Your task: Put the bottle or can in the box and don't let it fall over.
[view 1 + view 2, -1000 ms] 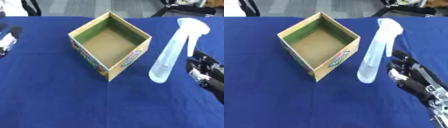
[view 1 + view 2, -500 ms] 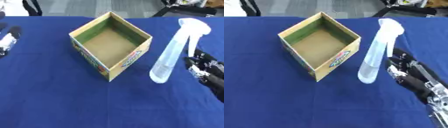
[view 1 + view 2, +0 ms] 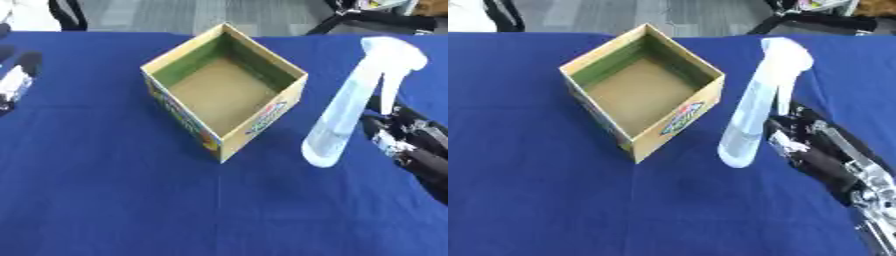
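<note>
Just left of right hand [image 3: 798, 142]: spray bottle [image 3: 756, 105].

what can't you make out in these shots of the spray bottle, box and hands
- Right hand: both views, blurred beside the spray bottle; touching or apart, fingers open or curled, cannot tell.
- Left hand: left eye view only, cut off by the left edge.
- Box: the print on its outer walls is too blurred to read.
- Bottle contents: unclear through the pale plastic.
</note>
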`<state>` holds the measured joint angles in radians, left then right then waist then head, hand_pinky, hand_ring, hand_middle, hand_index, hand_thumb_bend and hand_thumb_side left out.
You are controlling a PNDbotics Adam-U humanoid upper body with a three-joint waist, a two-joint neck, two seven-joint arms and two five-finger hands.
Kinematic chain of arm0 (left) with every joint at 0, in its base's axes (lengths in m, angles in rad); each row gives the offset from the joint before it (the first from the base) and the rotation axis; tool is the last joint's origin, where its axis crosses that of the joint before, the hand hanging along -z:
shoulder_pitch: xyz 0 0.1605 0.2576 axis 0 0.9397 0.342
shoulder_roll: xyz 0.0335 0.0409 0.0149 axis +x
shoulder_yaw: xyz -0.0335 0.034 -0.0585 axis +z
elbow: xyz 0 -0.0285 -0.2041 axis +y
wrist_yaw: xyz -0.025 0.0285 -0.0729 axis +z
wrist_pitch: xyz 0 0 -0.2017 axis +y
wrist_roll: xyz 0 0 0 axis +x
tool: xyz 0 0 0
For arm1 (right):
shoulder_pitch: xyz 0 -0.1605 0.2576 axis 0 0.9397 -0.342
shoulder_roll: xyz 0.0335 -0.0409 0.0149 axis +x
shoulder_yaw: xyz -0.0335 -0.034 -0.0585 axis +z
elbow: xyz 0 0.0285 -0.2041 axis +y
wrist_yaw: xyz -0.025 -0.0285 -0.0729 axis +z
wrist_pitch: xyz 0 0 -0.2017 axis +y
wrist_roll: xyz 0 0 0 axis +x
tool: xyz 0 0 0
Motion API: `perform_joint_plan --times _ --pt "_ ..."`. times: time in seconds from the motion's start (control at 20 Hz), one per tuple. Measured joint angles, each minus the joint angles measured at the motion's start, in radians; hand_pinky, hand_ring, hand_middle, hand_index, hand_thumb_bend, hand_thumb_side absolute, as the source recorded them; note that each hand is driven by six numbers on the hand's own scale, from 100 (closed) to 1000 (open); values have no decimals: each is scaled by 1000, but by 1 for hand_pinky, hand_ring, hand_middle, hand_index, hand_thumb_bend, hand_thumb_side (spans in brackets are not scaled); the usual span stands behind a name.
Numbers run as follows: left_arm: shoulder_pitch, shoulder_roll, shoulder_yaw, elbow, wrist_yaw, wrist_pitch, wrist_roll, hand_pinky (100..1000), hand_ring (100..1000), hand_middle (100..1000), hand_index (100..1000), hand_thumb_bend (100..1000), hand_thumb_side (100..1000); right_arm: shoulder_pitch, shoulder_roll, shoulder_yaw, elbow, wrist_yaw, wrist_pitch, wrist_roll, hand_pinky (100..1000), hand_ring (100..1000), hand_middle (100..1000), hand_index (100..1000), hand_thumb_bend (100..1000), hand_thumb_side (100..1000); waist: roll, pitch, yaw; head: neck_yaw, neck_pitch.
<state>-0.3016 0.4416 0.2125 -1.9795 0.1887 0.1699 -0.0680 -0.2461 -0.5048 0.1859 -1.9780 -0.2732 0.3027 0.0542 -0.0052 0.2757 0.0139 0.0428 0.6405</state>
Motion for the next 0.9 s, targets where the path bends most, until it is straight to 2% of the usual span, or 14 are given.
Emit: perform_joint_plan --times 0.7,0.9 --pt "-7 0 0 0 4 -1 -2 1000 1000 1000 956 372 186 -9 -19 -7 0 -44 -17 38 1000 1000 1000 1000 100 481 -2 0 5 4 0" --pt "-8 0 -3 0 5 -1 -2 1000 1000 1000 956 370 189 -17 -22 -11 0 -44 -11 34 1000 1000 1000 1000 100 453 -1 0 6 4 0"
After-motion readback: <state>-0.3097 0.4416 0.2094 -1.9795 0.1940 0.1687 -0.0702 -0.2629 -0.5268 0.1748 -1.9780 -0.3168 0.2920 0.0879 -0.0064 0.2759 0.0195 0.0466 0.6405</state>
